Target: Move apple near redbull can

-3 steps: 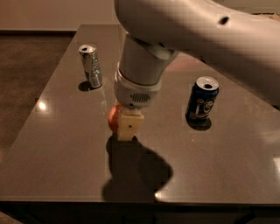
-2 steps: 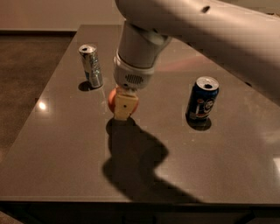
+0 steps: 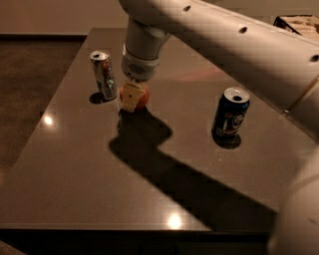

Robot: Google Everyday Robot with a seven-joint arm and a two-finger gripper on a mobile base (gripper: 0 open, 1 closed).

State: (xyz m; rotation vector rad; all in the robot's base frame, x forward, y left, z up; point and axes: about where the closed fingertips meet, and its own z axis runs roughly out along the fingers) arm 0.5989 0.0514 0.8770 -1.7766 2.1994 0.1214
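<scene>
just right of the redbull can (image 3: 103, 74), the gripper (image 3: 135, 95) sits low over the table (image 3: 75, 174), fingers (image 3: 129, 97) closed around the apple (image 3: 143, 98). placement looks nearly done; next comes releasing and lifting clear without bumping the can.

A plain indoor room, of an office or lab sort, is suggested: a dark polished table (image 3: 75, 164) is set on a brown carpet-like floor (image 3: 30, 74) and backed by a pale wall (image 3: 60, 15) with a dark baseboard (image 3: 45, 36). Overhead lights are mirrored as bright spots (image 3: 174, 220) in the tabletop. The gripper (image 3: 132, 97) is held low over the table's far left part, clasped on the apple (image 3: 142, 97) beside the redbull can (image 3: 103, 74).
</scene>
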